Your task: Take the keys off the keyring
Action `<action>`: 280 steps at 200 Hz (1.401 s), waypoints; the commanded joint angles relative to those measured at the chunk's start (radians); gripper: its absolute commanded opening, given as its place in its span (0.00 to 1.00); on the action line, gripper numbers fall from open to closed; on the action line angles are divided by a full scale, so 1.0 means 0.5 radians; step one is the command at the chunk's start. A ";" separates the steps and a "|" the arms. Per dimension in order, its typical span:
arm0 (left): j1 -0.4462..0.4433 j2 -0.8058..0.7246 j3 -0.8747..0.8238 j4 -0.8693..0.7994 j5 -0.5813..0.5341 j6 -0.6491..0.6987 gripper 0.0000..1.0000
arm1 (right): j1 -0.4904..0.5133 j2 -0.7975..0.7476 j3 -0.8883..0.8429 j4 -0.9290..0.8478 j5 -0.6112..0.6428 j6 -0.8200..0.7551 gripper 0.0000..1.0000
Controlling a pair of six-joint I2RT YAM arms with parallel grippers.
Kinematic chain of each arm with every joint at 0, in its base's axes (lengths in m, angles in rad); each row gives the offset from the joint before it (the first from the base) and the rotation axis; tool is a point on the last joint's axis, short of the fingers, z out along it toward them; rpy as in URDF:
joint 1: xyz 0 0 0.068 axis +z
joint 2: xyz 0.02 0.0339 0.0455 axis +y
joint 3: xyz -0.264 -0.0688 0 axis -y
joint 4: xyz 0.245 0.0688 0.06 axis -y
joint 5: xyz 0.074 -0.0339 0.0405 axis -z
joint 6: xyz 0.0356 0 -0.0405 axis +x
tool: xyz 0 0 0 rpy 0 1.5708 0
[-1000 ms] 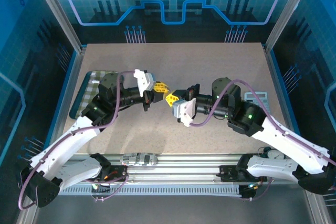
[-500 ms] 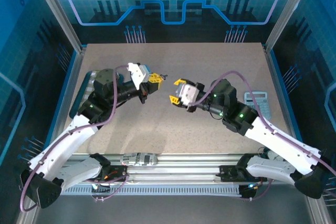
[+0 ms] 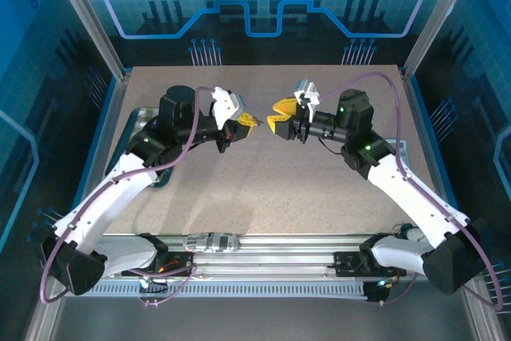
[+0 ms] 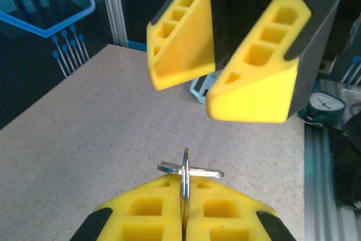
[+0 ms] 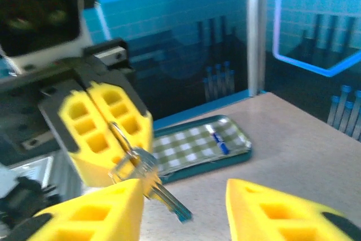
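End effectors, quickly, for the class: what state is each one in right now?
Left end effector: closed on the keyring, with the keys hanging from it.
Right end effector: open, holding nothing.

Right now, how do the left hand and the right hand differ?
The left hand is shut, pinching the keyring edge-on. The right hand is open and grips nothing.
A key hangs from the ring at the left hand, while the right hand carries no part of the set.
Both are yellow-tipped, raised above the table, and pointed at each other.
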 commanded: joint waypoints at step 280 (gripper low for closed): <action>-0.012 -0.046 0.071 -0.104 0.334 -0.018 0.06 | 0.105 0.294 0.460 -0.248 -0.679 -0.029 0.10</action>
